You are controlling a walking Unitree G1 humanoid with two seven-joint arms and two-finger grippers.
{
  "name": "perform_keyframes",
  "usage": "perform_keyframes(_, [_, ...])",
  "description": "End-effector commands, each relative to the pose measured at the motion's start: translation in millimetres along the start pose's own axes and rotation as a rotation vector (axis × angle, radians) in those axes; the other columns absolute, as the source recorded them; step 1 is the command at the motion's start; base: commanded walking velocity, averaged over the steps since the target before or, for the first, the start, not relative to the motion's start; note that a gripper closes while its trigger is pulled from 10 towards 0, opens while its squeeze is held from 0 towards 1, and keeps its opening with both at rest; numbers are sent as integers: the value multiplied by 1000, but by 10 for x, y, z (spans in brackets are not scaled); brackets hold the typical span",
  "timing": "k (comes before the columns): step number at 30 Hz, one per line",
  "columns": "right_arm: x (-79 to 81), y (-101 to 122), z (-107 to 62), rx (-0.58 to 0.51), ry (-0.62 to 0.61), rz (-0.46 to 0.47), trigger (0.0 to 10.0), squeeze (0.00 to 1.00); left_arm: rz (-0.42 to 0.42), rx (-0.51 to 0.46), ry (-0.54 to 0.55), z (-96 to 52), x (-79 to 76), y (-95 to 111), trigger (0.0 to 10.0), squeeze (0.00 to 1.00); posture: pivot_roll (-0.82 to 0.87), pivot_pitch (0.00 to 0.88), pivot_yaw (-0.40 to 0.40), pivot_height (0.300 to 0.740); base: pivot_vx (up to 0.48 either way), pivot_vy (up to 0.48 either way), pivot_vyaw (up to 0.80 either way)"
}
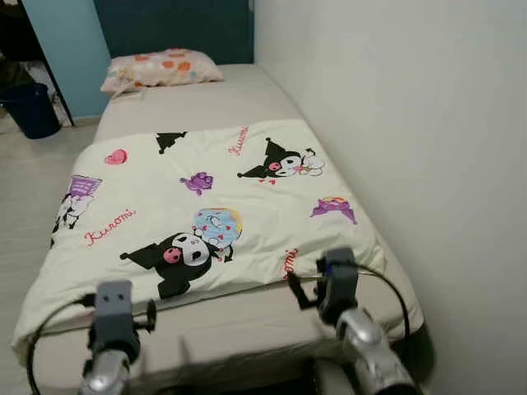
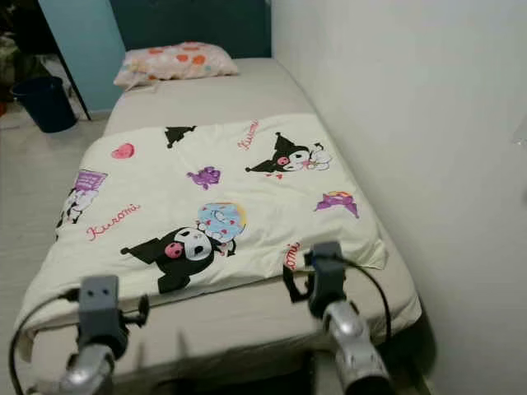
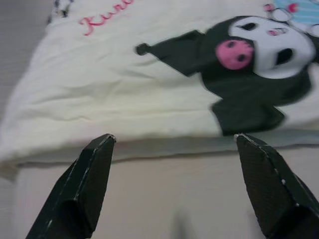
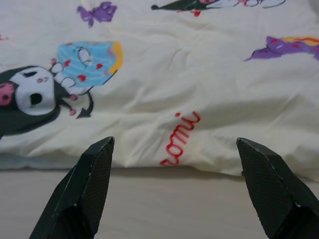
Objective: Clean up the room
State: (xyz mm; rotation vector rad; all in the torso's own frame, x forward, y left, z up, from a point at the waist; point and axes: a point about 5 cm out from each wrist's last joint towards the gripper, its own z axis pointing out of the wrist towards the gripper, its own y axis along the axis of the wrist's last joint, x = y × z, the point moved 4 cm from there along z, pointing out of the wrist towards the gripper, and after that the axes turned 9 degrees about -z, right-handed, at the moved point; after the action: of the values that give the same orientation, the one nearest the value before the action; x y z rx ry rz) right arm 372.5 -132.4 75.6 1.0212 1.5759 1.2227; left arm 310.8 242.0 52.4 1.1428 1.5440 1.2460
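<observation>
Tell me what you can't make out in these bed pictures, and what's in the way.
- Mattress under the blanket: covered by it in the eye views.
- Dark bin: contents too small, cut by the left edge.
- Left gripper and right gripper fingertips: one of each hidden behind its own wrist in the eye views.
- Blanket's near edge: blurred in the left wrist view.
</observation>
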Motion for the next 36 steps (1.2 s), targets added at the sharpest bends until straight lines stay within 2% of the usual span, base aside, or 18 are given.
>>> perform_keyframes(1, [46, -172, -24, 71, 28, 2, 10000, 1000, 63, 66, -12, -18, 65, -140, 10000, 1000, -42, 174, -30, 583, 0, 0, 0])
perform_keyframes(2, [40, -176, 8, 93, 42, -17, 10000, 1000, 116, 87, -26, 10, 114, -150, 10000, 1000, -42, 180, -33, 583, 0, 0, 0])
perform_keyframes(3, [28, -167, 44, 112, 58, -40, 10000, 1000, 216, 107, -44, 45, 190, -145, 10000, 1000, -42, 189, -39, 583, 0, 0, 0])
perform_keyframes(4, [28, -167, 44, 112, 58, -40, 10000, 1000, 216, 107, -44, 45, 190, -145, 10000, 1000, -42, 189, -39, 583, 0, 0, 0])
perform_keyframes(6, [31, -149, 68, 114, 79, -61, 10000, 1000, 324, 112, -61, 71, 252, -131, 10000, 1000, -38, 200, -45, 583, 0, 0, 0])
perform_keyframes(7, [31, -149, 68, 114, 79, -61, 10000, 1000, 324, 112, -61, 71, 252, -131, 10000, 1000, -38, 200, -45, 583, 0, 0, 0])
perform_keyframes(9, [60, -149, 91, 129, 115, -90, 10000, 1000, 477, 134, -95, 98, 314, -147, 10000, 1000, -38, 212, -52, 583, 0, 0, 0])
perform_keyframes(10, [73, -157, 100, 140, 130, -98, 10000, 1000, 516, 140, -100, 109, 338, -151, 10000, 1000, -38, 214, -51, 583, 0, 0, 0])
perform_keyframes(11, [73, -157, 100, 140, 130, -98, 10000, 1000, 516, 140, -100, 109, 338, -151, 10000, 1000, -38, 214, -51, 583, 0, 0, 0])
perform_keyframes(12, [85, -170, 116, 161, 138, -131, 10000, 1000, 559, 144, -94, 121, 368, -151, 10000, 1000, -38, 218, -53, 583, 0, 0, 0])
perform_keyframes(13, [94, -172, 127, 170, 141, -149, 10000, 929, 587, 145, -89, 128, 385, -151, 10000, 1000, -37, 219, -55, 583, 0, 0, 0])
perform_keyframes(14, [99, -172, 140, 178, 142, -173, 10000, 267, 609, 149, -91, 133, 395, -158, 10000, 1000, -37, 219, -55, 583, 0, 0, 0])
perform_keyframes(15, [120, -167, 150, 178, 147, -178, 10000, 0, 635, 152, -103, 132, 388, -174, 10000, 0, -36, 220, -55, 583, 0, 0, 0])
perform_keyframes(17, [120, -167, 150, 178, 147, -178, 10000, 0, 635, 152, -103, 132, 388, -174, 10000, 0, -36, 220, -55, 583, 0, 0, 0])
perform_keyframes(23, [198, -154, 166, 159, 166, -178, 10000, 0, 702, 159, -150, 112, 334, -238, 10000, 0, -32, 222, -51, 569, 0, 0, 0])
perform_keyframes(36, [253, -161, 175, 158, 204, -209, 10000, 0, 730, 175, -159, 104, 336, -316, 10000, 0, -34, 227, -62, 564, 0, 0, 0])
